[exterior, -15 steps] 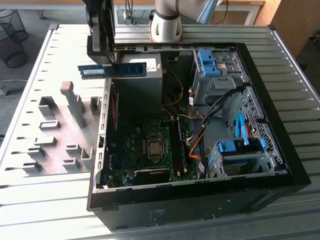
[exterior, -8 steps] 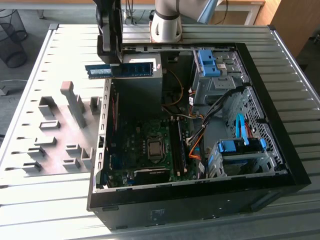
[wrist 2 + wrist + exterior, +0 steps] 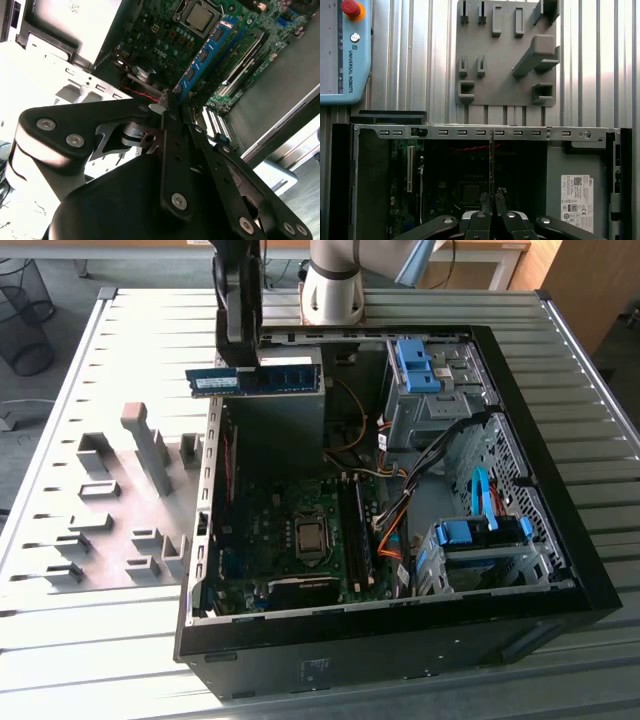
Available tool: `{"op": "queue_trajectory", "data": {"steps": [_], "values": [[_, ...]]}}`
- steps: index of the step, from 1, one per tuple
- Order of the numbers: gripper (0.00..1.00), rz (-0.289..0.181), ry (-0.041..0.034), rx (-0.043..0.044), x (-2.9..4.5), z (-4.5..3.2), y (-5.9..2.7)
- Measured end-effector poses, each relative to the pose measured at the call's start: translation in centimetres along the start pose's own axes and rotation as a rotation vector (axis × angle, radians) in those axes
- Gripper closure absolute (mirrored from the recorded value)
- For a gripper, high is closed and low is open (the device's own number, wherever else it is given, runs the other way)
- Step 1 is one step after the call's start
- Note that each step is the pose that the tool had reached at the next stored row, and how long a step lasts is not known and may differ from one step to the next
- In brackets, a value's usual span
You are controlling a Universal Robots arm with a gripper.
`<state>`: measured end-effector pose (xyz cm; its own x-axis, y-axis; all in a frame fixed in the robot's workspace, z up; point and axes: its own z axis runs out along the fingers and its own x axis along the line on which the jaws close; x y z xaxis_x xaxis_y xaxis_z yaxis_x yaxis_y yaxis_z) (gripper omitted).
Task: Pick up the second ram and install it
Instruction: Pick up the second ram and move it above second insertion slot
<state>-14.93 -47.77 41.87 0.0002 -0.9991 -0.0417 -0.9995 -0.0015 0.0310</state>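
Note:
The second ram [image 3: 268, 377], a long blue-green stick with black chips, hangs level in the air over the open computer case's far corner on the exterior view's left. My gripper [image 3: 240, 368] is shut on it near its middle, and the stick juts out about equally toward the exterior view's left and right. In the second wrist view the ram [image 3: 206, 54] reaches out from the gripper [image 3: 171, 100] above the motherboard [image 3: 165, 35]. The first wrist view shows the ram [image 3: 491, 160] edge-on as a thin line rising from the gripper [image 3: 492, 200]. The motherboard's long black memory slots [image 3: 356, 532] lie below, beside the processor [image 3: 310, 537].
A grey holder plate [image 3: 125, 510] with upright blocks lies on the slatted table on the exterior view's left of the case [image 3: 400, 640]. Blue drive-bay latches [image 3: 420, 365], cables and a drive cage [image 3: 480, 540] fill the case's other side. A teach pendant [image 3: 345, 50] lies on the table.

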Motion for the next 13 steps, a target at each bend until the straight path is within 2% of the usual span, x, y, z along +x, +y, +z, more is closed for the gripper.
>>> {"op": "queue_trajectory", "data": {"steps": [13], "values": [[0.86,0.0,0.0001,0.0,0.0,-0.07,-2.12]]}}
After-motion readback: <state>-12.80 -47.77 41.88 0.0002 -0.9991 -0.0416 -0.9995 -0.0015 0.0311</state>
